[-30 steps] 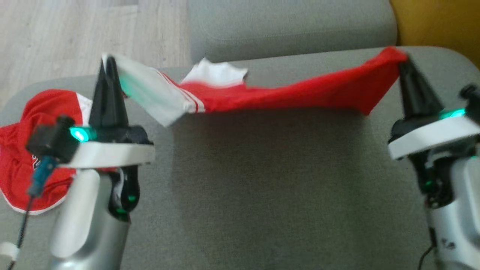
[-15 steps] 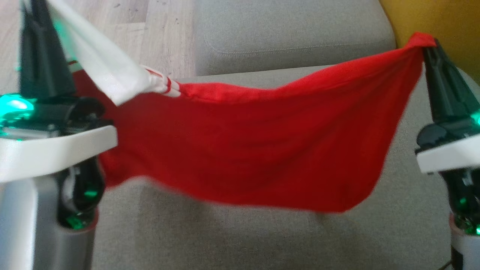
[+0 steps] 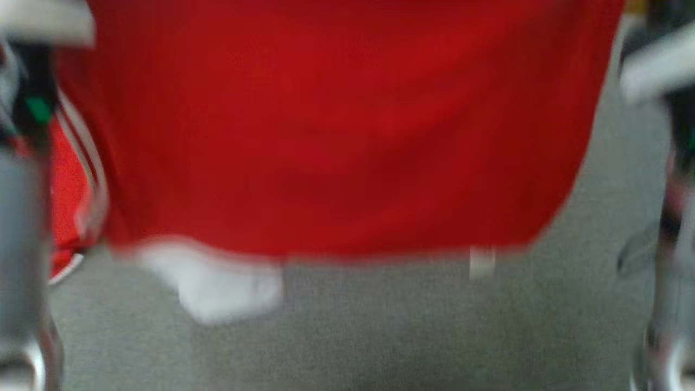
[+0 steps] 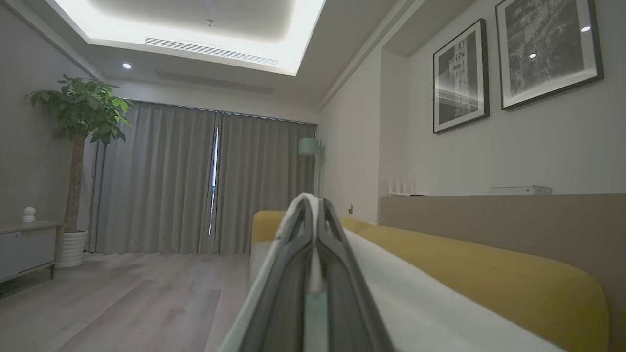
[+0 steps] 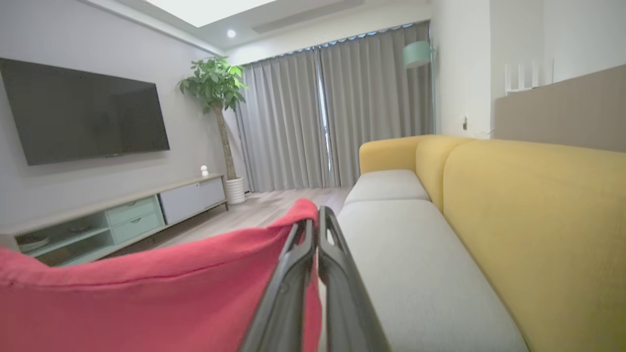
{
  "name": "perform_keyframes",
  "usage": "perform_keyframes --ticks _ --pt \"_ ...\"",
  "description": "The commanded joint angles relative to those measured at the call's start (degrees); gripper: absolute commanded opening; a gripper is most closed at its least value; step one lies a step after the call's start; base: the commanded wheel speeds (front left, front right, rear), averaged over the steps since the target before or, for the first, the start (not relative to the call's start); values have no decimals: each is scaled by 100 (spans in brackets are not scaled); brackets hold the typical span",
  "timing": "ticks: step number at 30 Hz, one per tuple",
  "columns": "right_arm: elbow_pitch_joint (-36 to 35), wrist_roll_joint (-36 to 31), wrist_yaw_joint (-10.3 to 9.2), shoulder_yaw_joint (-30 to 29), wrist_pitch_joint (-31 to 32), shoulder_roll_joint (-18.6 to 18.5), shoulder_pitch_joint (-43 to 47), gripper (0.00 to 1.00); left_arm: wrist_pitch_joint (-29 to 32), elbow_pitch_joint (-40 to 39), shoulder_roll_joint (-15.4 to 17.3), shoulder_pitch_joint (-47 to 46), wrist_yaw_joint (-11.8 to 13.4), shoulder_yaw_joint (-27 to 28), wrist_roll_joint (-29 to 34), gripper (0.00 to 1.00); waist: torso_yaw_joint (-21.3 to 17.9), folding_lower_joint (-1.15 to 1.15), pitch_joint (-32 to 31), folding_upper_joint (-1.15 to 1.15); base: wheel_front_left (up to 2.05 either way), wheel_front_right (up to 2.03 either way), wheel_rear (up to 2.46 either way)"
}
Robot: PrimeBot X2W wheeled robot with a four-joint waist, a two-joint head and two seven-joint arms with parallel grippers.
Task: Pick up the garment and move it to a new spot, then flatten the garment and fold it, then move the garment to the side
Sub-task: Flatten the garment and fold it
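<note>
The red garment (image 3: 336, 136) hangs spread wide in the air above the grey sofa seat (image 3: 380, 336), blurred in the head view. The left gripper (image 4: 313, 204) is pinched tight on a white part of it. The right gripper (image 5: 317, 216) is pinched tight on a red corner, near the yellow backrest (image 5: 538, 220).

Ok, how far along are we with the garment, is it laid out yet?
Not yet. The pickup looks done: the garment hangs as a wide red sheet over the grey sofa seat. In hand: the left gripper is shut on its white edge and the right gripper on its red edge, holding it spread between them. Left to do: laying it down, flattening, folding, and moving it aside.
</note>
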Motion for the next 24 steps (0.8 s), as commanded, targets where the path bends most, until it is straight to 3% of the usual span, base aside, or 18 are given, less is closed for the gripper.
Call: perform_keyframes --ticks 1,4,5,9,13,19,24 --pt "300 -37 -4 106 -139 -4 -819 0 -29 341 266 -820 -86 164 37 0 -191 -2 764 0 0 0 0" --pt "1434 -242 -4 135 -600 -38 -2058 0 -334 1463 295 -2001 -205 165 192 0 -218 -2 1148 0 0 0 0" --pt "1434 -242 -4 135 -600 -38 -2058 0 -334 1463 295 -2001 -205 165 192 0 -218 -2 1148 0 0 0 0" --pt "2875 -416 -4 -19 -1646 51 -3483 0 -1031 2732 257 -3270 -207 314 297 0 -218 -2 1474 0 0 0 0" --pt "4072 -369 -4 -47 -2457 58 -4197 0 -1653 3657 142 -3820 -336 262 360 0 -115 -2 1611 0 0 0 0" --pt "5289 -120 -4 383 -2941 13 -4081 0 -2119 4575 -2 -3588 -569 81 305 0 -9 -2 1703 0 0 0 0" --pt "6058 277 -4 754 -3048 -253 -3329 0 -2321 5054 -321 -2577 -685 -117 128 0 196 -2 1563 0 0 0 0"
